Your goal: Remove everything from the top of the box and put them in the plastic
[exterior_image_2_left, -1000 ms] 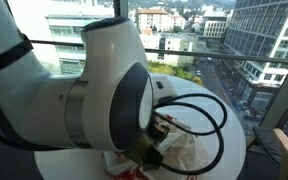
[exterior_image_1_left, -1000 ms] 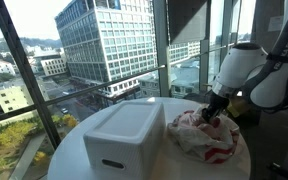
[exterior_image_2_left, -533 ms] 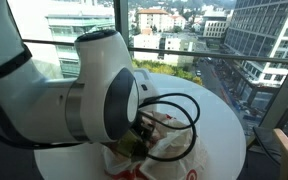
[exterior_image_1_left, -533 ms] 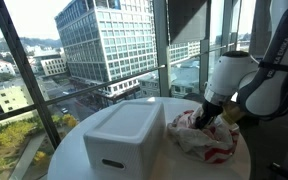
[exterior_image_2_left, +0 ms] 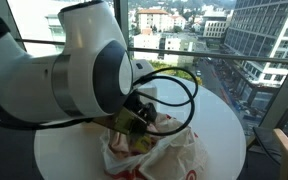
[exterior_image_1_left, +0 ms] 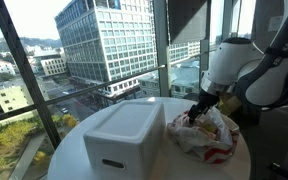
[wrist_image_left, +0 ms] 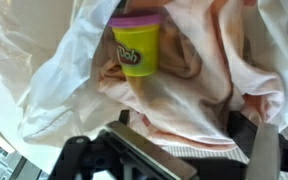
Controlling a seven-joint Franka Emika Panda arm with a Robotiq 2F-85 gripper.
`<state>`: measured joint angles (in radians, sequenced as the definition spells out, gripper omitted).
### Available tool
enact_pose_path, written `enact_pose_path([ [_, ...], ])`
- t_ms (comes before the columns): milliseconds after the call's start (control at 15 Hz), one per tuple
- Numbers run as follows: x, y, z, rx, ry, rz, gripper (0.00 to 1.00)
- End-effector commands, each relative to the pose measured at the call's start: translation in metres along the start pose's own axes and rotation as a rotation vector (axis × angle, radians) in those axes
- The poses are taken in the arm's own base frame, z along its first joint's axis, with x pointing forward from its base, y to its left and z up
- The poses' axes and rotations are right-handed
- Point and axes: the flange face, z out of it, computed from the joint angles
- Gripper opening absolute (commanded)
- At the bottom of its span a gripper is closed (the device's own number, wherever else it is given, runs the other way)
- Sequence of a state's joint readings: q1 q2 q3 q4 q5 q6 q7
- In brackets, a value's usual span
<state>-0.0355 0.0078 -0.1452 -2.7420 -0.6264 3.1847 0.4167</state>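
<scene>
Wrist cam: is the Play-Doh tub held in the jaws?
No, the Play-Doh tub lies inside the plastic bag, apart from the jaws.

The gripper (exterior_image_1_left: 196, 114) has come up and across. A second ago it was sunk low in the plastic bag (exterior_image_1_left: 218, 140), on the side away from the box (exterior_image_1_left: 129, 135); now it stands a little higher, still over the bag. The arm (exterior_image_1_left: 230, 60) above it sits higher in the frame too. In an exterior view the arm (exterior_image_2_left: 89, 68) has swung up and to the left, so its bulky white body no longer covers the plastic bag (exterior_image_2_left: 172, 158). Far more of the crumpled white plastic now shows below and to the right of the gripper (exterior_image_2_left: 134, 122)
</scene>
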Motion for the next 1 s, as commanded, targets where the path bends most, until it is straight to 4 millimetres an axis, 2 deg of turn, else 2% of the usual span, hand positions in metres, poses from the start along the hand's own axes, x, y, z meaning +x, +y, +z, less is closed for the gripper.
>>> enact_pose_path([
  [0, 0.015, -0.001, -0.051, -0.052, 0.058, -0.018, 1.0],
  [67, 0.015, -0.003, -0.062, -0.065, 0.065, -0.015, 1.0],
  [267, 0.031, -0.032, -0.068, -0.043, 0.042, 0.002, 1.0],
  [467, 0.029, -0.069, -0.067, 0.022, -0.016, 0.025, 1.0],
  [667, 0.02, -0.094, -0.063, 0.056, -0.104, 0.063, 1.0],
  [800, 0.015, -0.105, -0.062, 0.075, -0.148, 0.078, 1.0],
  [933, 0.011, -0.105, -0.055, 0.075, -0.175, 0.076, 1.0],
])
